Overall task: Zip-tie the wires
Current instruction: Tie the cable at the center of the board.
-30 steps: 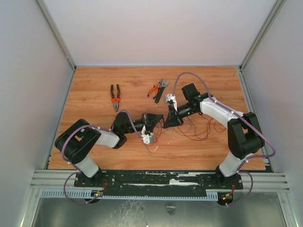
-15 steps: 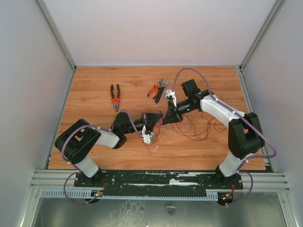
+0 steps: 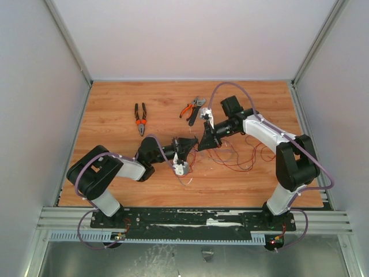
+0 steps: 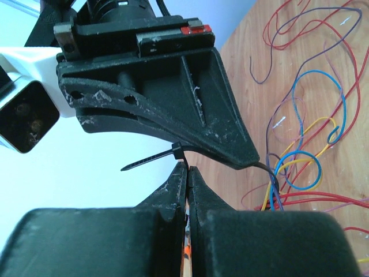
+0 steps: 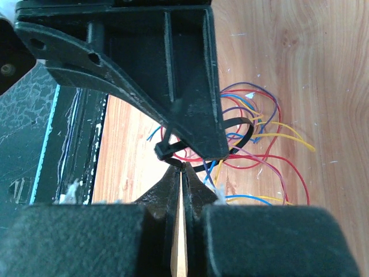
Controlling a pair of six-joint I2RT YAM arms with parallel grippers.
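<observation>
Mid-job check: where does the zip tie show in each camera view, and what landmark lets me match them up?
Top external: too small to make out; look where the left gripper and right gripper meet.
Left wrist: the zip tie sits at centre, tail pointing left.
Right wrist: centre, its black loop around strands.
Shared landmark: the wires, right of the grippers in every view.

1. Counter (image 3: 115, 98): flat wood-grain surface.
2. Pliers (image 3: 140, 119), black-and-orange handles: lying flat on the counter, left of and beyond the left jaws, well apart from them.
3. Orange-handled cutters (image 3: 186, 109) and dark tool (image 3: 196, 108): lying just beside each other, beyond both jaws, nearer the right jaws.
4. Wires (image 3: 245, 161): loose, mostly red loops spread on the counter, right of the right jaws.
</observation>
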